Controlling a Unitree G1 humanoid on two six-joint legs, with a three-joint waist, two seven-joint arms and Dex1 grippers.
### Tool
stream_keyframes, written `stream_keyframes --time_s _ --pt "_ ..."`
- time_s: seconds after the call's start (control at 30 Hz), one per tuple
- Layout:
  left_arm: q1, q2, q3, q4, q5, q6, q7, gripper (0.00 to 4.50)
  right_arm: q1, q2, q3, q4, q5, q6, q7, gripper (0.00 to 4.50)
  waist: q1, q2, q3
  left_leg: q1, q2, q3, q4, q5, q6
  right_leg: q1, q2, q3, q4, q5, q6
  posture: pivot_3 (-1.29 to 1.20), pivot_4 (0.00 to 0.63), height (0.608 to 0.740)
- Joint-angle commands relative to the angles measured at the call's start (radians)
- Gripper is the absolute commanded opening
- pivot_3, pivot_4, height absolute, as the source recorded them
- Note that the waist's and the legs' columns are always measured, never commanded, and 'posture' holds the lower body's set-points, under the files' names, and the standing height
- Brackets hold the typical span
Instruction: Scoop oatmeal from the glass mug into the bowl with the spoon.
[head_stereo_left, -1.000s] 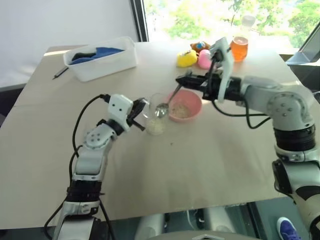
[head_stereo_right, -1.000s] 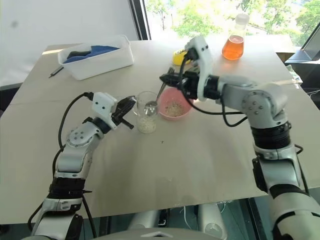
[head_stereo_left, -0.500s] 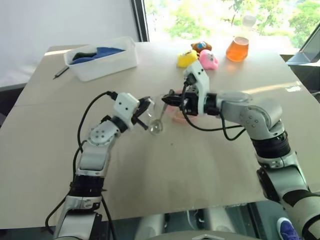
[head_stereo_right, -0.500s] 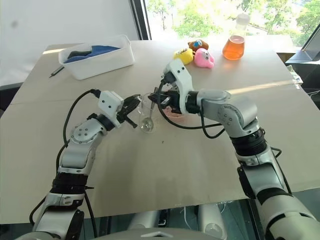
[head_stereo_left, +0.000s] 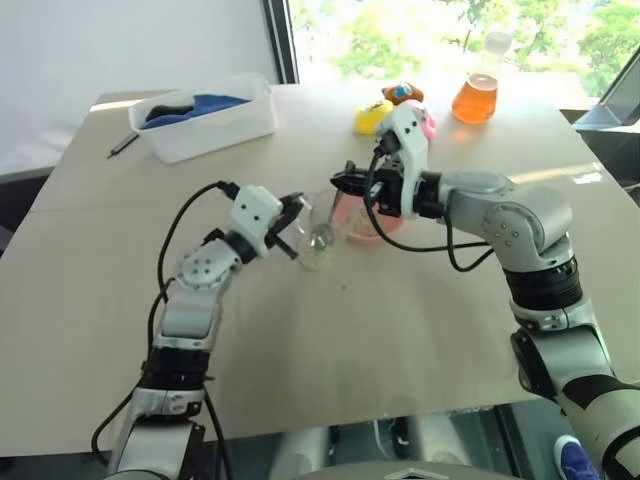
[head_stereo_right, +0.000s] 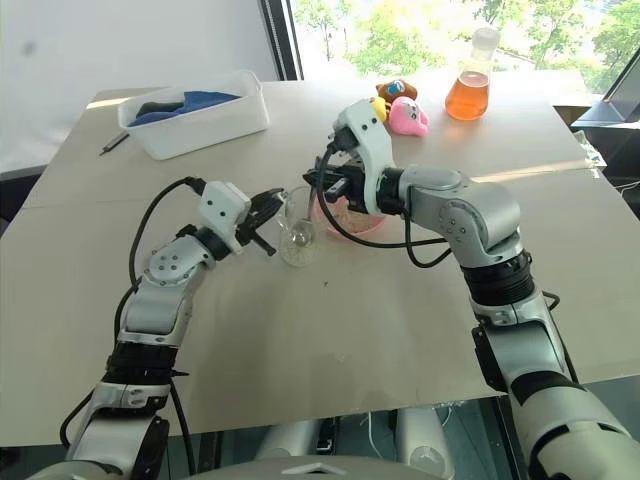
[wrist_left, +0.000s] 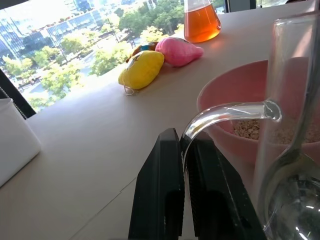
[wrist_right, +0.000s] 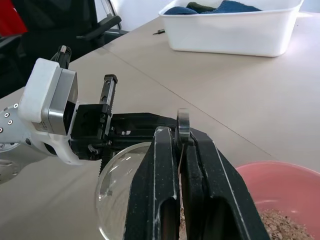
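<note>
The glass mug (head_stereo_left: 316, 244) stands tilted at the table's middle, and my left gripper (head_stereo_left: 293, 213) is shut on its side handle (wrist_left: 220, 114). The spoon (head_stereo_left: 323, 236) reaches down into the mug, its head (wrist_left: 296, 165) near the bottom. My right gripper (head_stereo_left: 348, 183) hangs just above the mug's rim, shut on the spoon's thin handle (wrist_right: 183, 121). The pink bowl (head_stereo_left: 368, 226) sits right behind the mug, partly hidden by the right gripper. Oatmeal (wrist_left: 248, 129) lies in the bowl. How much is left in the mug I cannot tell.
A white tub (head_stereo_left: 205, 115) with blue cloth stands at the back left, a dark pen (head_stereo_left: 121, 146) beside it. A flask of orange liquid (head_stereo_left: 475, 95) and soft toys, one yellow (head_stereo_left: 371, 119) and one pink (wrist_left: 177, 50), are at the back by the window.
The mug stood upright and now leans toward the bowl. My right gripper has come down and left a little, and the spoon's head sits deeper in the mug. The right elbow has swung inward.
</note>
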Motion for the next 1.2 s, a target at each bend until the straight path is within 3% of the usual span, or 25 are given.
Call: stream_keyframes --time_s 0.03,0.2,0.8,1.2 --pt "-0.012 0.002 -0.017 -0.010 0.003 -0.022 -0.015 0.05 0.036 0.006 0.028 -0.051 -0.034 -0.035 0.018 0.00 0.000 0.000 0.000 0.000 0.000 0.000 0.000 0.000 0.000 0.000 0.000 0.000 0.000 0.000 0.000 0.00 0.150 0.740" --pt "-0.008 0.009 -0.014 -0.017 0.000 -0.019 -0.021 0.05 0.075 0.038 0.020 -0.091 -0.020 0.003 0.013 0.00 0.000 0.000 0.000 0.000 -0.001 0.000 0.001 0.000 0.000 0.000 0.000 0.000 0.001 0.000 0.000 0.00 0.150 0.740" --pt "0.018 0.011 -0.018 -0.001 0.003 -0.032 -0.021 0.05 -0.054 0.147 -0.330 -0.020 0.158 0.274 -0.161 0.00 0.000 0.000 0.000 0.001 -0.002 -0.001 0.001 0.001 -0.001 0.000 0.000 0.000 0.005 0.000 0.000 0.00 0.150 0.740" --pt "0.010 0.001 -0.028 0.042 0.005 -0.062 -0.022 0.05 -0.072 0.111 -0.443 -0.006 0.184 0.341 -0.239 0.00 0.000 0.000 -0.001 0.002 -0.002 -0.001 0.001 0.001 -0.001 0.000 0.000 0.000 0.006 0.000 0.000 0.00 0.150 0.740"
